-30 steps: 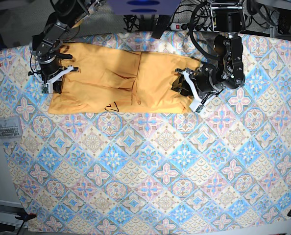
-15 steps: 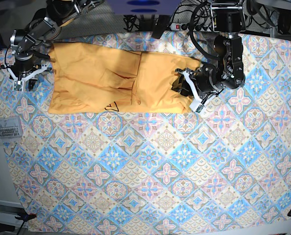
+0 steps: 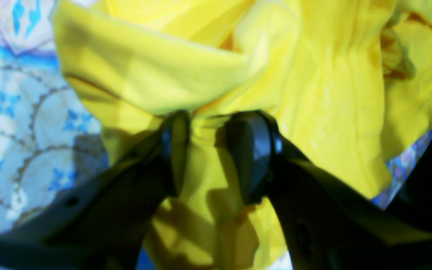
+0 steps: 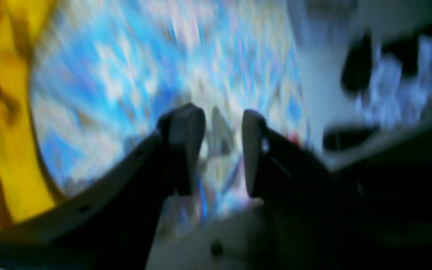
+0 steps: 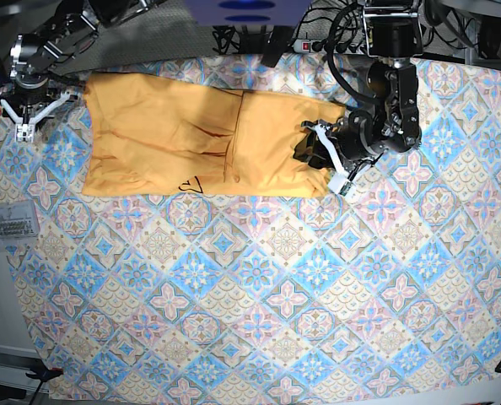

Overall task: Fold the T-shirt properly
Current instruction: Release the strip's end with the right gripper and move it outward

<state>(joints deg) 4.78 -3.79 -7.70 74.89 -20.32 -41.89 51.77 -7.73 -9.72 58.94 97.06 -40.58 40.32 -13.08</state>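
The T-shirt lies part-folded by the surface's far edge. The left gripper pinches its bunched cloth; a hard tug could undo the fold. The right gripper is parted, holding nothing.

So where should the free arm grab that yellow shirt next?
Probably the T-shirt's free edge nearest the right gripper, coming in from that side: it lies flat and uncovered there, while the left gripper pinches the opposite end.
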